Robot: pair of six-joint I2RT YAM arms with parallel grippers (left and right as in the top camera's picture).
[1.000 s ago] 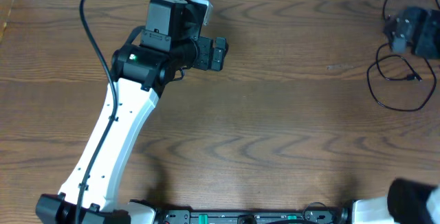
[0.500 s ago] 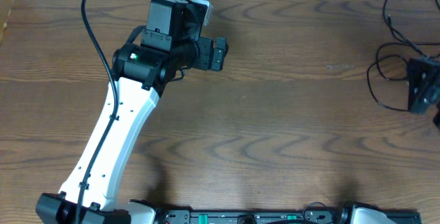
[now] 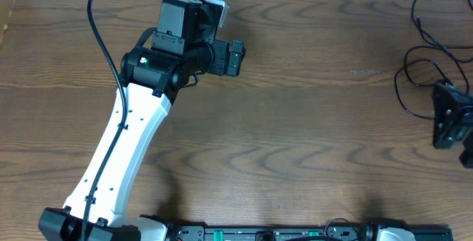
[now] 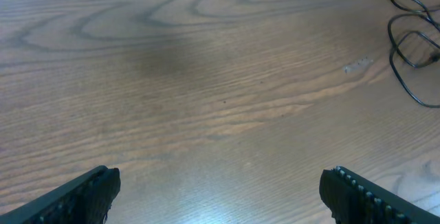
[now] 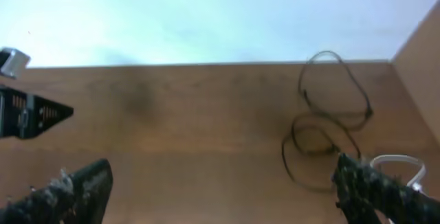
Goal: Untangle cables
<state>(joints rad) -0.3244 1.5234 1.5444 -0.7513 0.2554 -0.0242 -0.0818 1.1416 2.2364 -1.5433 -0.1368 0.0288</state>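
Observation:
The black cable (image 3: pixel 397 89) lies in loose loops on the wooden table at the far right. My right gripper (image 3: pixel 451 119) hovers just in front of those loops, open and empty. In the right wrist view the black cable (image 5: pixel 284 150) forms two loops ahead of the right gripper (image 5: pixel 220 193), and a white cable (image 5: pixel 397 160) curls beside the right finger. My left gripper (image 3: pixel 235 58) is at the back left, far from the cables, open with nothing in it. In the left wrist view the left gripper (image 4: pixel 220 196) spans bare wood, with the black cable (image 4: pixel 392 42) at upper right.
The left arm (image 3: pixel 126 137) stretches diagonally from the front left to the back. Its thick black wire (image 3: pixel 100 30) arcs over the back left corner. A raised wooden side wall (image 5: pixel 419 45) borders the table on the right, close to the cables.
My right gripper has moved from the back right corner toward the front along the right edge, uncovering the black cable's loops. The left arm has stayed still.

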